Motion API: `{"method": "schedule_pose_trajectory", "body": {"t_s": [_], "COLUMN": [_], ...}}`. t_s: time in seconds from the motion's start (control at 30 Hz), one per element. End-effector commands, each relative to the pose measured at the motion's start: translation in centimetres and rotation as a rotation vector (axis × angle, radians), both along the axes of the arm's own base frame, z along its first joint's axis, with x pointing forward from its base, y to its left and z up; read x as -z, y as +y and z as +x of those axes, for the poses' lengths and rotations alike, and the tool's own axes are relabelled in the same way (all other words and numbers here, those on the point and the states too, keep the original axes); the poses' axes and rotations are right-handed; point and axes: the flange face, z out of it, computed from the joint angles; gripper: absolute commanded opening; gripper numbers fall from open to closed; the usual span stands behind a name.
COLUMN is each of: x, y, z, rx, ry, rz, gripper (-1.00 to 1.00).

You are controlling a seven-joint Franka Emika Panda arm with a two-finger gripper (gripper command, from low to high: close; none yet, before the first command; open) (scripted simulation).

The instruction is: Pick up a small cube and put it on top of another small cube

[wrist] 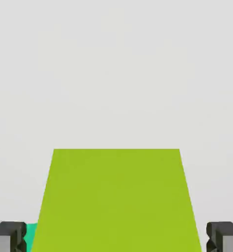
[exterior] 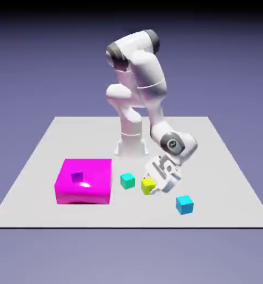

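Table (exterior: 222, 166), yellow-green cube (exterior: 147, 185) tilted in gripper (exterior: 156, 186).

Your exterior view looks down across the grey table (exterior: 222, 166) from afar, while your hand view presses close against the small yellow-green cube (wrist: 116, 202) both share.

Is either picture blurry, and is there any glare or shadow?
Exterior view: sharp, backdrop darkening toward the top, a pale sheen on the magenta box, faint shade under the cubes. Hand view: flat and shadowless; the yellow-green cube fills the lower half, its edges slightly soft, against plain white table.
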Motion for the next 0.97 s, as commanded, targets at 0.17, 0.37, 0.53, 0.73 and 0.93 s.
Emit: {"method": "schedule_pose_trajectory", "body": {"t_s": [0.17, 0.37, 0.53, 0.73, 0.93], "x": [-4.8, -7.5, -9.7, -6.3, -5.0], "y": [1.7, -3.3, -6.1, -8.4, -9.2], "z": [-1.1, -1.6, -2.1, -1.8, -1.9], "rx": [0.023, 0.174, 0.283, 0.284, 0.283], "ry": [0.004, 0.012, -0.002, -0.004, -0.003], "rz": [-0.017, -0.043, -0.001, -0.006, -0.003], "gripper": [-1.00, -1.00, -1.00, -1.00, 1.00]}}
